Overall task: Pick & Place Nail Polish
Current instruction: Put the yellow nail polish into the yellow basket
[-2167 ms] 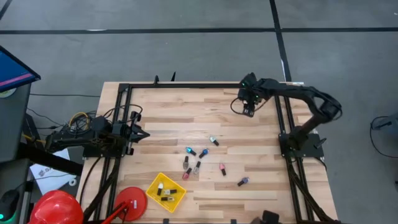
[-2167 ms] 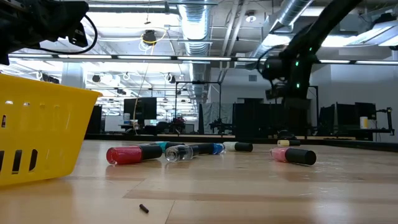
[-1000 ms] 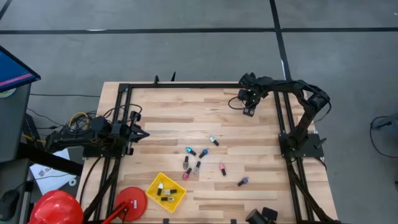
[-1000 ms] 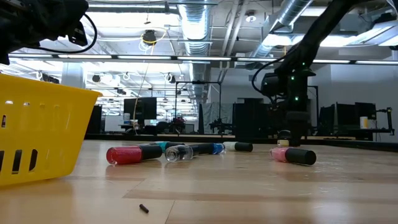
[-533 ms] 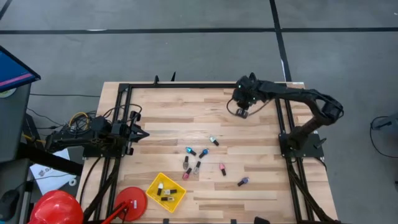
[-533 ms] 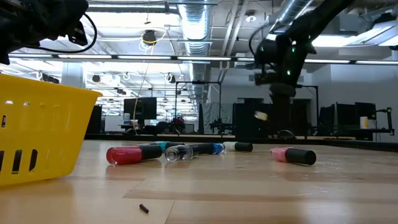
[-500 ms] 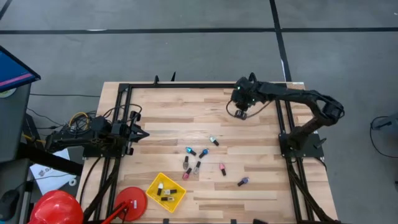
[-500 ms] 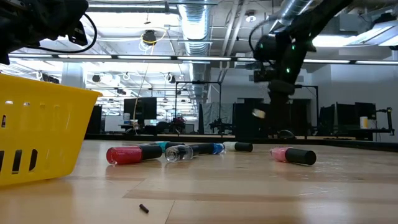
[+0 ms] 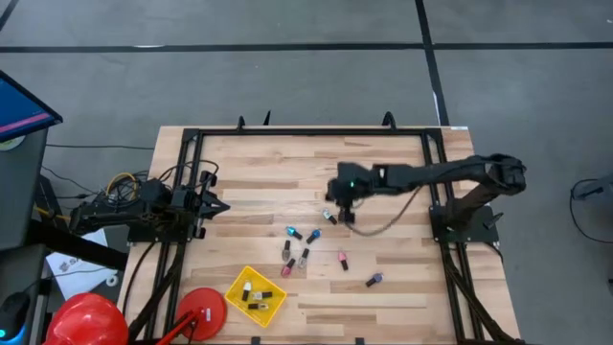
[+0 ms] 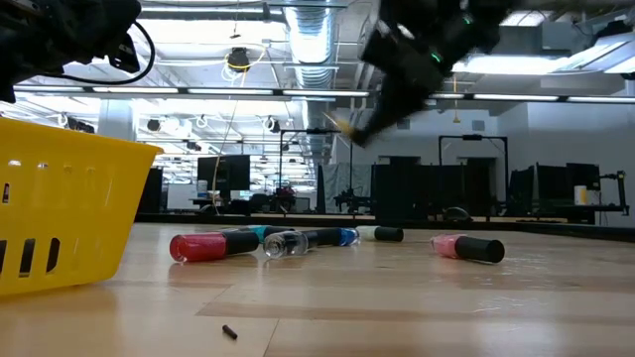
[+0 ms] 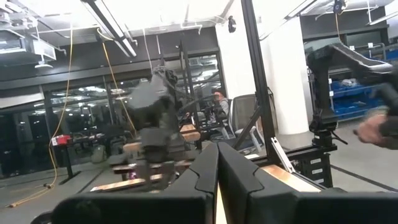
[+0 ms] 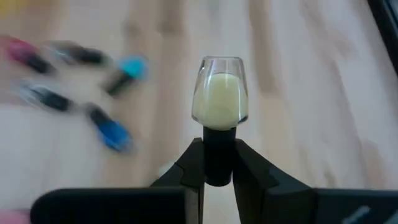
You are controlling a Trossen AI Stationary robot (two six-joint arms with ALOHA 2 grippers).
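Wooden table [image 9: 383,287] fills the middle of the high view. At its centre, the right gripper [image 12: 219,163] is clamped on the dark cap of a cream polish bottle [image 12: 219,93], whose glass body sticks out past the fingertips [image 12: 244,160]. Other bottles [image 9: 305,244] lie scattered just below. At lower left sits a yellow basket [image 9: 236,284]. At the left edge, the left gripper [image 9: 218,206] is seen with fingers pressed together.

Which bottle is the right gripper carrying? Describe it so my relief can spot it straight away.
Start at the wooden table and follow the right arm out over its middle to the right gripper. Its fingers are shut on the dark cap of a small bottle. It is the only bottle off the table, and its clear glass holds pale cream polish, unlike the blue, pink and red ones lying below.
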